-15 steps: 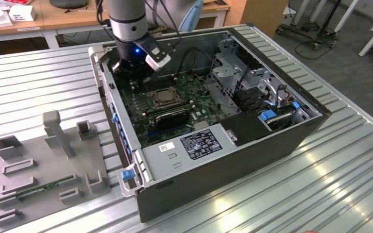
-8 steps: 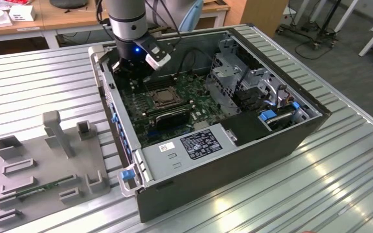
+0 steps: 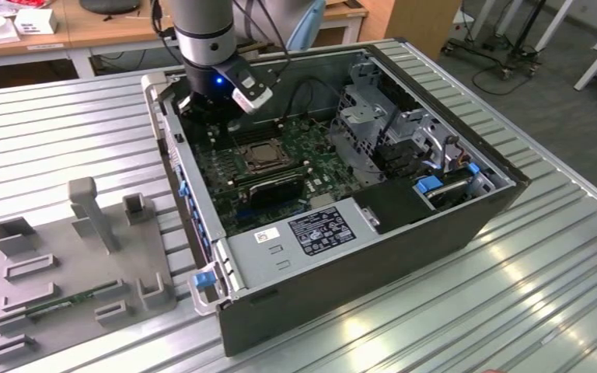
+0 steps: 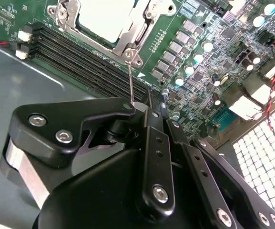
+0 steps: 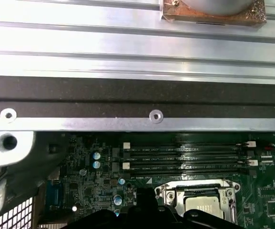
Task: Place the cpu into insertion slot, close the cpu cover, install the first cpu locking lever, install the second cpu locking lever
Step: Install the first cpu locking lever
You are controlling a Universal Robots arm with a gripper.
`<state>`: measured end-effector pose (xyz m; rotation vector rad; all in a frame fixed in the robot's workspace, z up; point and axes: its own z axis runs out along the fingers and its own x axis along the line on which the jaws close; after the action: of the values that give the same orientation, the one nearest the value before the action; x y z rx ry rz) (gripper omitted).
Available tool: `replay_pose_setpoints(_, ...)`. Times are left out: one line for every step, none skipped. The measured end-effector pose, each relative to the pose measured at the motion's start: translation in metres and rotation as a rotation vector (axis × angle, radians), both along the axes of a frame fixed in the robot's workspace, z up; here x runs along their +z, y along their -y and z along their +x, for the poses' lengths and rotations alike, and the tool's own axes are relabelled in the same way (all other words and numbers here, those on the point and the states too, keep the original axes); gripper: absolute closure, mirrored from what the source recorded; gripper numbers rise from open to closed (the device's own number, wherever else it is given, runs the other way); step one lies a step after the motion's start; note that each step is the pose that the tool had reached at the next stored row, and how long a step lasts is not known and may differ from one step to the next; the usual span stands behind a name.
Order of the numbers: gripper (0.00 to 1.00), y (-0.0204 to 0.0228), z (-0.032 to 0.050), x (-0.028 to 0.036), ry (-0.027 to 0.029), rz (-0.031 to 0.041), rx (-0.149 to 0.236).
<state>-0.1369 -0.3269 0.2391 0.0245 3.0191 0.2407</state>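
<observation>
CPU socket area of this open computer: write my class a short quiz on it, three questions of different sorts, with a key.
1. True or false: the cpu cover is closed over the cpu.
2. What does the gripper pinch? A) the thin locking lever B) a red cable C) nothing
3. Fill in: the grey fixture plate lies toward the exterior view's ___ of the computer case.
Key: 1 true; 2 C; 3 left.
</observation>
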Motion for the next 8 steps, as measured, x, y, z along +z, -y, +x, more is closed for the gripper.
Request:
replay_pose_setpoints(0.89,0.0001,0.0007,0.0000,0.0000,-0.0001,-0.002)
replay_pose_setpoints(0.89,0.0002,0.0016,0.0000,0.0000,0.0000,-0.004)
replay_pose_setpoints(0.89,0.0003,0.0025,0.0000,-0.0001,-0.0001,-0.005)
replay_pose_setpoints(0.89,0.0005,0.0035,0.0000,-0.0001,0.0000,-0.007)
replay_pose_setpoints(0.89,0.0005,0.0046,0.0000,-0.0001,0.0000,-0.008)
replay_pose_setpoints(0.89,0.0006,0.0057,0.0000,-0.0001,0.0000,-0.010)
replay_pose_setpoints(0.89,0.0007,0.0070,0.0000,-0.0002,-0.0001,-0.011)
replay_pose_setpoints(0.89,0.0008,0.0084,0.0000,-0.0003,-0.0001,-0.012)
